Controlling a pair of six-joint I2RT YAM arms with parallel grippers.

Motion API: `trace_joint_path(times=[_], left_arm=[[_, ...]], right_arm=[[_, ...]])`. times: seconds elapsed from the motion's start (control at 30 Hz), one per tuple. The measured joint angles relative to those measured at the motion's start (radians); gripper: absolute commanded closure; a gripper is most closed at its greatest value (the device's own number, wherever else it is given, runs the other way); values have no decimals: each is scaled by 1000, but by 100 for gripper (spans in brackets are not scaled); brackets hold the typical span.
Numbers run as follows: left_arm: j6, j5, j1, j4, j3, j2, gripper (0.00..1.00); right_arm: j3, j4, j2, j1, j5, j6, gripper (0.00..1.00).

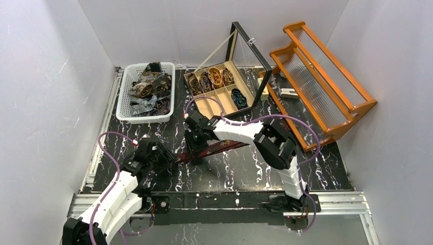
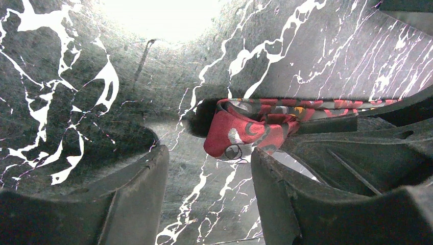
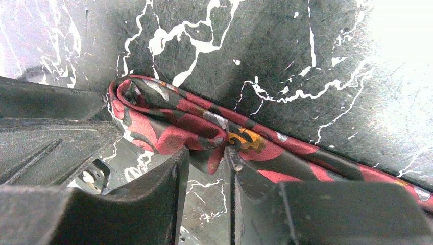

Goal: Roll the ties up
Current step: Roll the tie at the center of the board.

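A red tie with dark and gold patterning lies as a strip across the black marbled table. Its left end is folded over into a loose first turn. My right gripper comes down on that end, its jaws narrow, with a fold of the fabric between the fingertips. My left gripper sits low on the table just left of the tie's folded end, jaws open with the edge of the fabric between them. The right gripper's dark body covers the tie beyond the fold there.
A white basket of loose ties stands at the back left. Behind the middle is a wooden compartment box with its lid up, holding several coiled ties. An orange wooden rack fills the right side.
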Motion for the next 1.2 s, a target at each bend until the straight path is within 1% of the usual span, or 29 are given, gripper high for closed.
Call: trace_joint_path(times=[0.13,0.37,0.8,0.97,1.03,1.1,1.2], left_arm=[[0,0,0,0,0,0,43],[-3,-2,0,0,0,-3,44],[-13,-2,0,2,-2,-13,44],[-18,-2,0,2,-6,-14,44],[-18,-2,0,2,-6,-14,44],[-18,-2,0,2,-6,-14,44],[-18,-2,0,7,-10,-14,44]], right_arm=[[0,0,0,-2,3,-13,58],[27,-18,11,-8,-18,-34,63],[26,20,10,-11,-27,-33,63],[26,19,10,-13,-22,-35,59],[26,15,11,-13,-18,-35,53],[26,8,11,-14,-16,-35,49],[26,4,11,-15,-12,-37,52]])
